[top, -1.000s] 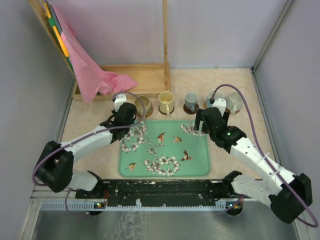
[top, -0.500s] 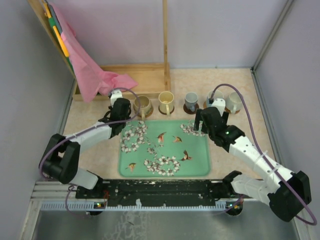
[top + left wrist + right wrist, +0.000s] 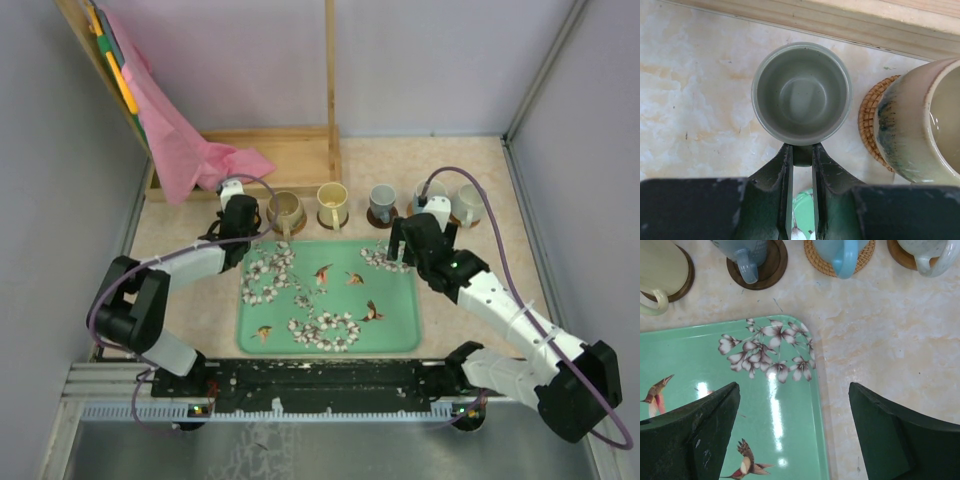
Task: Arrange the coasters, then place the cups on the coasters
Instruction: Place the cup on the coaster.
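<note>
In the left wrist view my left gripper [image 3: 802,154] is shut on the handle of a small grey-green cup [image 3: 801,92]. That cup is upright over bare table, beside a tan cup [image 3: 920,125] on a woven coaster [image 3: 866,117]. From above, the left gripper [image 3: 240,207] hides it. The tan [image 3: 285,208], yellow [image 3: 332,203], grey [image 3: 381,203], pale blue [image 3: 428,193] and white [image 3: 468,203] cups stand in a row. My right gripper [image 3: 793,390] is open and holds nothing, over the tray's far right corner. Dark brown coasters [image 3: 769,269] and a woven one [image 3: 862,257] lie under cups.
The green floral tray [image 3: 400,335] lies in front of the row of cups. A wooden frame [image 3: 290,150] with a pink cloth [image 3: 180,140] stands at the back left, its rail [image 3: 850,22] just behind the held cup. Grey walls close in both sides.
The left arm has carried the small cup a little farther back, beside the tan cup. The right arm has not moved.
</note>
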Available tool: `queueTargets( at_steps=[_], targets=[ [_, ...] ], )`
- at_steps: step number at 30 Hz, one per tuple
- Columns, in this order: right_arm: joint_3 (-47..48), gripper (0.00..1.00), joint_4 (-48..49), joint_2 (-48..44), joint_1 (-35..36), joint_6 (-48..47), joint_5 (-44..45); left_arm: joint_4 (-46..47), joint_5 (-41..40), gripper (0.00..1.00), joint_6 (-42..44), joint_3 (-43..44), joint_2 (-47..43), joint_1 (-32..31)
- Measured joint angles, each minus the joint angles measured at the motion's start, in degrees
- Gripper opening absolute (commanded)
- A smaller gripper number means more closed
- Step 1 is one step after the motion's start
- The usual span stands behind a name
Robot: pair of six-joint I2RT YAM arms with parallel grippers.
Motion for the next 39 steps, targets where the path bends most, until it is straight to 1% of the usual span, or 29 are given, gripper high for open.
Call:
queueTargets(
  at_steps=[25, 39],
  targets=[
    [0.0, 0.9, 0.4, 0.4, -0.5, 0.0, 0.0, 1.7, 1.7, 0.0, 0.4, 0.0, 4.5, 1.4],
    [0.0, 0.9, 0.4, 0.4, -0.7, 0.0, -0.3, 2.4, 1.7, 0.01, 0.6, 0.1, 5.2, 1.4]
  ],
)
